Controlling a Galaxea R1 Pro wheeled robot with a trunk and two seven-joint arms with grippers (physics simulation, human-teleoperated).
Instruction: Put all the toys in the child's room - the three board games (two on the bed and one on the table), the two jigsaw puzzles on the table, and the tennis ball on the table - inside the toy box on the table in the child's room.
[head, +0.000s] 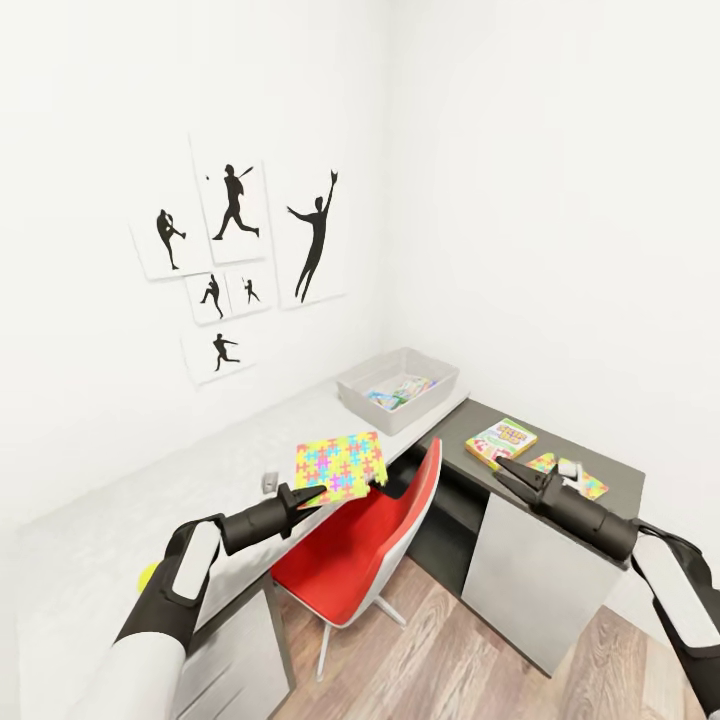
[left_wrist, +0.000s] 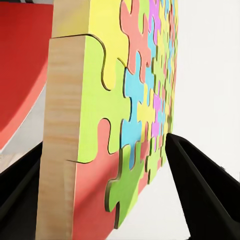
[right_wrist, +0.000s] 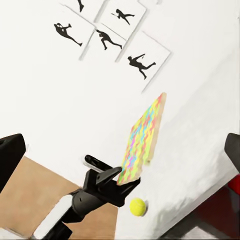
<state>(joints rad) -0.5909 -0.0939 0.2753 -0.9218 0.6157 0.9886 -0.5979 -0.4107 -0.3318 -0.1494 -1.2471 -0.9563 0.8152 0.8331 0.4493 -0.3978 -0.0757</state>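
Observation:
My left gripper (head: 312, 496) is shut on the near edge of a multicoloured jigsaw puzzle (head: 341, 465), holding it tilted just above the front edge of the pale table (head: 120, 520). Up close, the puzzle (left_wrist: 125, 115) sits between both black fingers (left_wrist: 200, 190). The grey toy box (head: 352, 385) stands at the table's far end with bright game boxes (head: 400, 390) inside. A yellow-green board game (head: 501, 441) lies on the dark side unit. Beside it lies a second puzzle (head: 590, 486), partly behind my open right gripper (head: 508, 472). The tennis ball (right_wrist: 138, 206) rests near the table's edge.
A red and white chair (head: 370, 540) stands tucked under the table, below the held puzzle. Baseball silhouette posters (head: 235, 255) hang on the wall. A small grey object (head: 270, 481) sits on the table near my left gripper. Wooden floor (head: 450, 660) lies in front.

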